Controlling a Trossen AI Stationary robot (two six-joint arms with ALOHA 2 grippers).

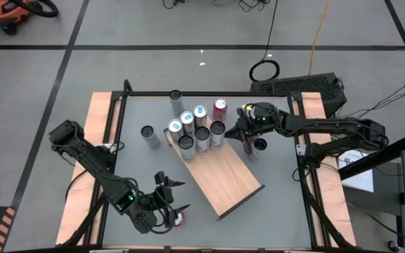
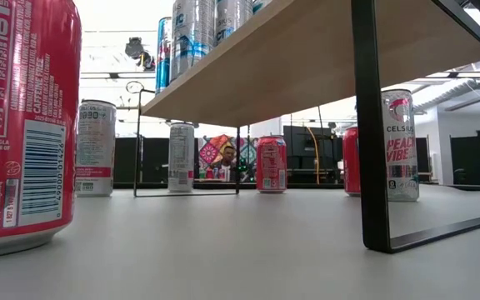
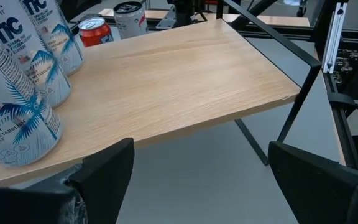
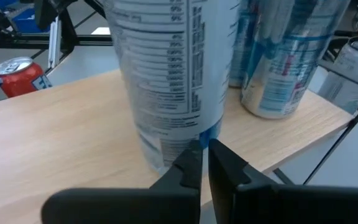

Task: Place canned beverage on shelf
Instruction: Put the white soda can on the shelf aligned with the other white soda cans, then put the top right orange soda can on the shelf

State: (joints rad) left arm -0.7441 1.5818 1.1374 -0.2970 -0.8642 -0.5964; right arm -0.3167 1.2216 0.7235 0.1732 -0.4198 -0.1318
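The shelf (image 1: 223,176), a light-brown board on thin black legs, stands slantwise mid-table. Several tall white-and-blue cans (image 1: 192,130) stand on its bases at the board's far end. My right gripper (image 1: 230,133) is shut, level with the board, right at the lower side of one tall white can (image 4: 166,74). My left gripper (image 1: 166,184) is open and empty at the board's near left side, facing across it (image 3: 197,174). A red cola can (image 1: 181,220) stands on the table by my left arm. My right gripper's shut fingertips (image 4: 194,155) stand level against the tall white can's lower side wall (image 4: 166,146), coming from the table's right. Whether they touch the can, I cannot tell. The can stands upright on the board.
Loose cans stand on the table: one left of the shelf (image 1: 148,135), one at the far side (image 1: 176,98), a red one (image 1: 220,107), and one under my right arm (image 1: 259,145). The near half of the board (image 3: 185,68) is bare. A black frame (image 1: 209,93) rims the table.
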